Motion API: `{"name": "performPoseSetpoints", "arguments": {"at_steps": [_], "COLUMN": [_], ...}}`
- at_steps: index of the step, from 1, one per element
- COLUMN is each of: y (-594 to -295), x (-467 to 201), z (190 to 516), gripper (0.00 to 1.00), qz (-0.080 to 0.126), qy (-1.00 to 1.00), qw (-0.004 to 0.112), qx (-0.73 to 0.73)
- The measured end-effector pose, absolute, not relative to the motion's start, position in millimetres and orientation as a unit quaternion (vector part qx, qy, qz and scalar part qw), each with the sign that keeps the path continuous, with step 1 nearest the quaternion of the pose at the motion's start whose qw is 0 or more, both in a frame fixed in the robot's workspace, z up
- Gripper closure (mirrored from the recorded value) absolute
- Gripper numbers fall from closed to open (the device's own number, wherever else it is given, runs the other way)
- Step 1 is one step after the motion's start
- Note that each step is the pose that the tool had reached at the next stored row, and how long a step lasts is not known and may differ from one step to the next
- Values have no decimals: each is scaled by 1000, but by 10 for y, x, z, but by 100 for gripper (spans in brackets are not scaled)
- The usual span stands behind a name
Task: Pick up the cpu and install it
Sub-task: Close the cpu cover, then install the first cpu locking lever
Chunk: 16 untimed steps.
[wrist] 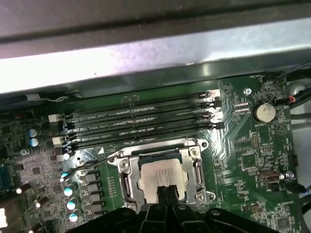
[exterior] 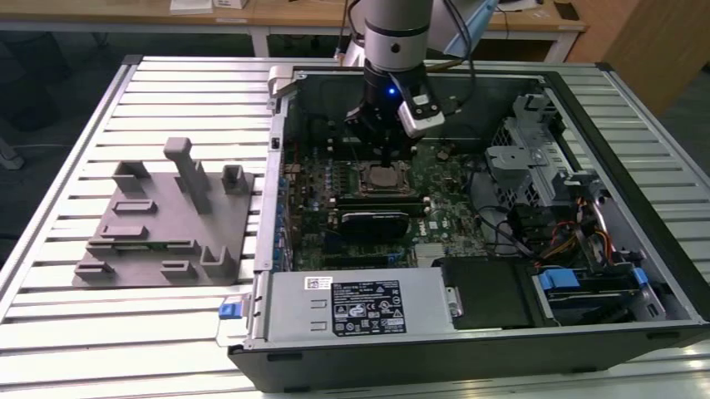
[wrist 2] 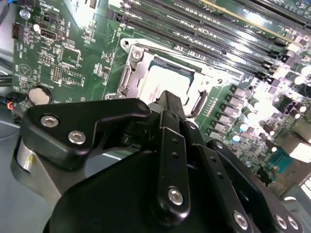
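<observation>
The cpu (wrist: 155, 174) lies in the case's (exterior: 466, 353) socket (wrist: 127, 182); the fixture (exterior: 166, 224) sits by the table's (exterior: 66, 332) edge, the exterior view's left.

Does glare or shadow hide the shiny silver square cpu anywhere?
First wrist view: glare whitens the grey metal case wall, cpu evenly lit. Second wrist view: blown highlights on the capacitors, black gripper overlaps the cpu. Exterior view: cpu plain beneath the gripper, no glare.

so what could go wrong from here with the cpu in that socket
The black pincer sits right at the shiny silver-grey square cpu lying in the dark metal-framed socket: pushing down on a skewed chip might damage the socket. A sideways pull-away could drag the chip out of place.
</observation>
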<state>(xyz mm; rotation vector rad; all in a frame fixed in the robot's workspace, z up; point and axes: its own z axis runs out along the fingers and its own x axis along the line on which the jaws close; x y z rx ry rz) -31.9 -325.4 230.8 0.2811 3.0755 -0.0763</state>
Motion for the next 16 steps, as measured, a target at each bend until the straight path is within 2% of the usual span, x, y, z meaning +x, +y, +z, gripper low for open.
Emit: {"name": "performPoseSetpoints", "arguments": {"at_steps": [16], "y": [-3254], "x": [-319], "z": [2341], "gripper": [89], "qz": [-24], "qy": [995], "qw": [26], "qx": [91]}}
